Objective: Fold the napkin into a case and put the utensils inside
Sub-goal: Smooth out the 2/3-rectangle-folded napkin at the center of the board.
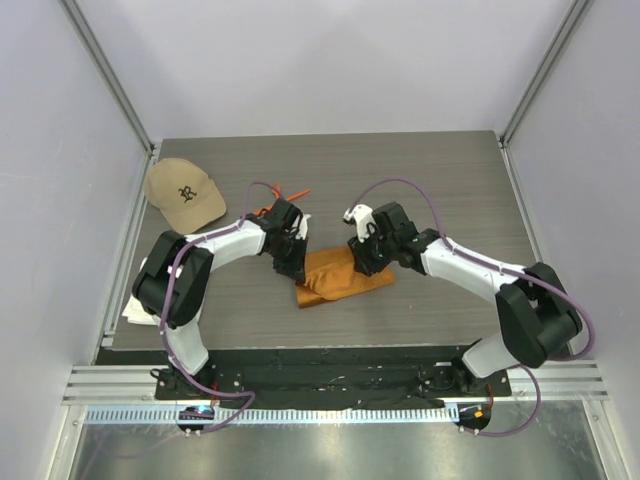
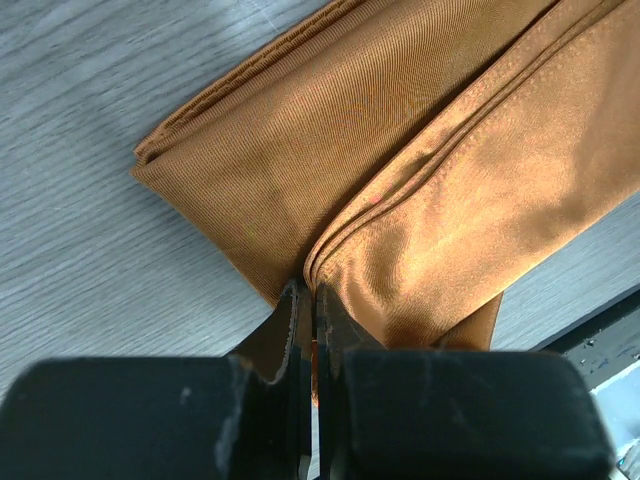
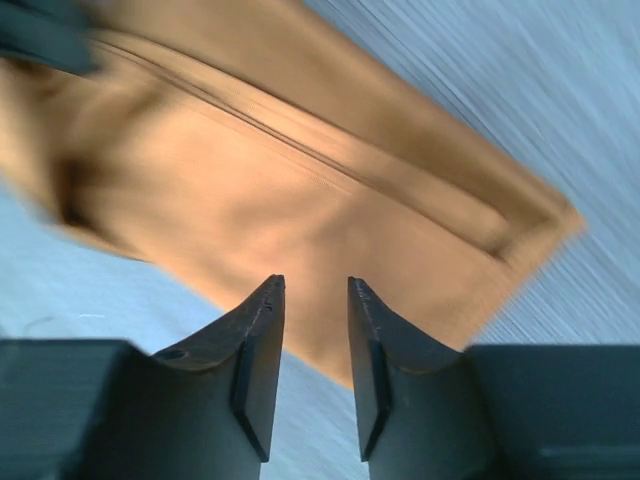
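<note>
Pinching a hemmed fold of the napkin (image 2: pixel 400 150), the left gripper (image 2: pixel 308 335) has its jaws pressed together, with a sliver of rust-orange cloth caught between them. In the left wrist view two stitched edges run side by side away from the grip. One layer lies flat on the grey woodgrain, and the other rises slightly into the jaws.

The right gripper (image 3: pixel 310 300) stands with a narrow gap between its jaws and nothing in it. It hangs just over the napkin (image 3: pixel 300 180), which is blurred in this view, with a long seam running slantwise across it.

From above, the left gripper (image 1: pixel 290 262) sits at the napkin's left end and the right gripper (image 1: pixel 365 258) at its far right edge. The napkin (image 1: pixel 345 280) is folded to a flat, somewhat rumpled band. It lies aslant near the middle of the worktop (image 1: pixel 420 180), between the two arms.

Behind the left arm a thin bright-orange piece of the utensils (image 1: pixel 295 191) shows, mostly hidden by the wrist, and a bit of white cloth (image 1: pixel 302 222) lies under that arm near its base. A tan cap (image 1: pixel 183 192) rests at the far left corner, well apart from the napkin.
</note>
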Action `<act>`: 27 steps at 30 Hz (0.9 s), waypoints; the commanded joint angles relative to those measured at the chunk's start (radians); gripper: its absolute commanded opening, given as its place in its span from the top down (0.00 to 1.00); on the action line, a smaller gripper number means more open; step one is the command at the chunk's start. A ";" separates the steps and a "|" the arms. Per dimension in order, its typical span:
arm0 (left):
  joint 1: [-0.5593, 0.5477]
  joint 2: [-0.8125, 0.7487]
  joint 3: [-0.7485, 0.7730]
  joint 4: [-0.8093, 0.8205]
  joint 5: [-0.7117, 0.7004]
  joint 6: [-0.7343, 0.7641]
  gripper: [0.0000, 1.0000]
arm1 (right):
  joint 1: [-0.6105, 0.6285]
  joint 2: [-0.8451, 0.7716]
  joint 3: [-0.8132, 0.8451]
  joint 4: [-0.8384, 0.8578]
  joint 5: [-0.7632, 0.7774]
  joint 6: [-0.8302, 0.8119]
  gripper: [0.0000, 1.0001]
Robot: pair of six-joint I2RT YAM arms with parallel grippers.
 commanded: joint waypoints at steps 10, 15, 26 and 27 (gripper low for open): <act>0.009 -0.020 0.007 0.068 -0.049 -0.063 1.00 | 0.252 0.029 -0.059 0.560 -0.390 0.433 0.89; 0.012 -0.046 -0.017 0.097 -0.043 -0.079 1.00 | 0.252 0.100 -0.117 0.731 -0.408 0.501 0.99; 0.012 -0.120 0.002 0.097 0.002 -0.087 1.00 | 0.226 0.149 -0.136 0.737 -0.380 0.487 0.99; 0.012 -0.117 0.004 0.100 0.002 -0.090 1.00 | 0.221 0.153 -0.137 0.738 -0.374 0.491 0.99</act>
